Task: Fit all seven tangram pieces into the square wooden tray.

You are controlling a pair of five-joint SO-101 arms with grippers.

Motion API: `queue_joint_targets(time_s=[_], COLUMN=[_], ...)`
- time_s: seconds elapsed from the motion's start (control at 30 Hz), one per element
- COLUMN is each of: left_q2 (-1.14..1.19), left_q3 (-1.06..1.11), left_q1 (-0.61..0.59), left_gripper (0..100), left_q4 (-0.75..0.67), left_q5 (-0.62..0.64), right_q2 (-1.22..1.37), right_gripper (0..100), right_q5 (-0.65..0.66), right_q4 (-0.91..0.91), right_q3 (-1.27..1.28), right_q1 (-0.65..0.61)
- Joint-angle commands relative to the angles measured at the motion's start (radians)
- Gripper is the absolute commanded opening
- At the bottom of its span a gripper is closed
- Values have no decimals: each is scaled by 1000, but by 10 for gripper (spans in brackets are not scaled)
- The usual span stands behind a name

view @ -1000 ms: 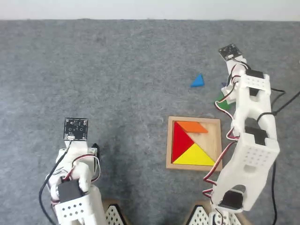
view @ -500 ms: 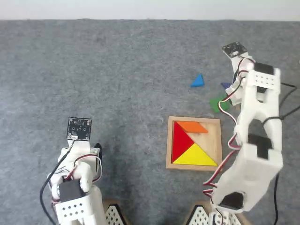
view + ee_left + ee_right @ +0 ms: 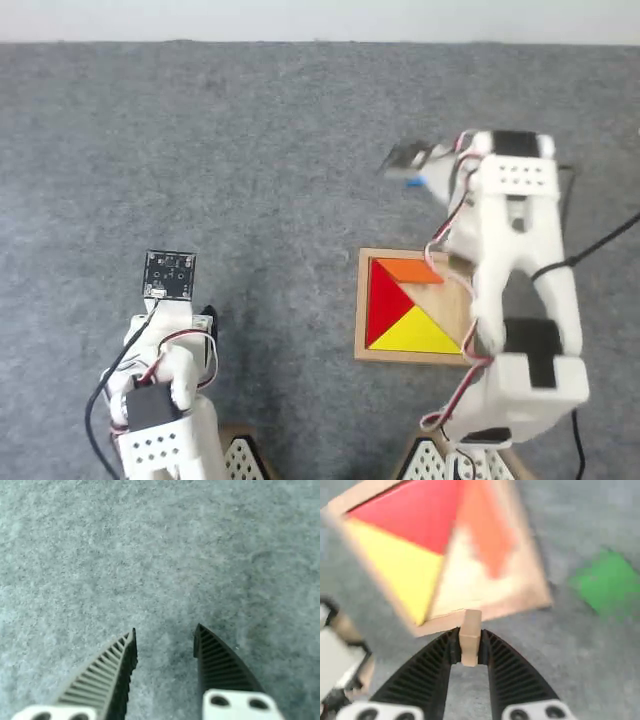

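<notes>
The square wooden tray holds a red triangle, a yellow triangle and an orange piece. My right arm hangs over the tray's far right part. In the right wrist view, my right gripper is shut on a small pale wooden piece, held just outside the tray's rim. A green piece lies on the mat beside the tray. A blue triangle peeks out beyond the tray. My left gripper stands open over bare mat.
Grey carpet-like mat covers the table. My left arm rests at the near left, well away from the tray. The right arm covers the mat to the right of the tray.
The right arm has swung from the far right of the mat leftward over the tray's far right corner, hiding the green piece in the high view. The left arm has barely moved.
</notes>
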Motion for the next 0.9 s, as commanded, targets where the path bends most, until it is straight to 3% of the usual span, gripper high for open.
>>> queue_joint_targets(time_s=[0.0,0.23,0.6,0.73,0.87], left_q2=[-20,-20,-20,-20,-20], left_q3=[-15,-15,-15,-15,-15], left_q1=[6,6,6,6,6], left_gripper=[183,183,183,183,183], left_q4=[6,6,6,6,6], left_q5=[12,12,12,12,12], right_q2=[-185,-300,-275,-131,39], right_gripper=[10,10,11,11,11], right_q5=[169,342,580,566,503], right_q4=[-21,-104,-151,-193,-99], right_q3=[187,387,381,315,150], right_q1=[-53,-139,-196,-196,-180])
